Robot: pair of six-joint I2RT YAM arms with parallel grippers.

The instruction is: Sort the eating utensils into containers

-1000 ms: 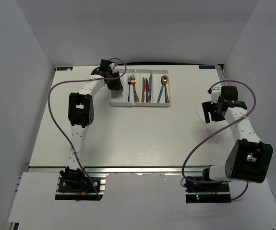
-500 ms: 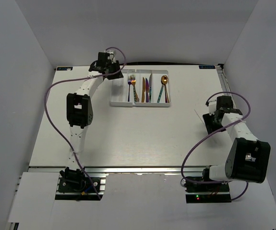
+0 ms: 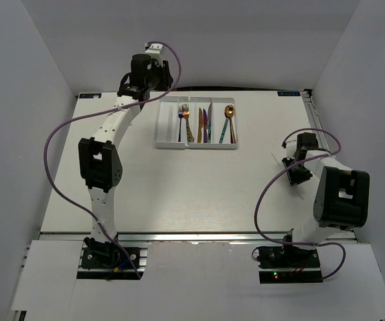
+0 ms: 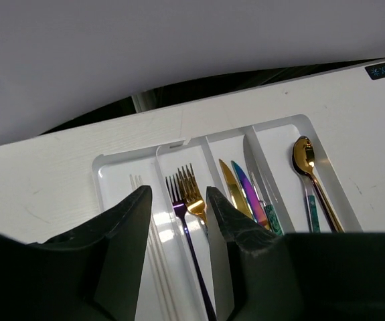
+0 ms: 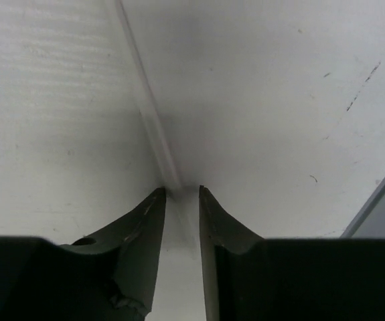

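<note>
Now the table (image 3: 179, 194) shows one loose chopstick that I can see, at the right. The tray (image 3: 195, 146) sits at the far side, centre-left. L arm has lifted up and back off the tray's left end since a sec ago, and R arm has come down to the thin stick on the table.

My left gripper (image 4: 179, 194) hangs above the tray, fingers apart, nothing between them. My right gripper (image 5: 181, 190) is low at the table, fingers near together w/ a thin pale strip (image 5: 145, 100) running into the gap. Can't tell if it's pinched.

Forks (image 4: 191, 190) are in the 2nd slot from the left, knives (image 4: 242, 187) in the 3rd, spoons (image 4: 306, 157) in the 4th. Thin sticks (image 4: 157, 251) lie in the 1st.

Sorting isn't done yet, I reckon. L is close to the back wall, R close to the side wall & table edge. Best room to move is mid-table.
</note>
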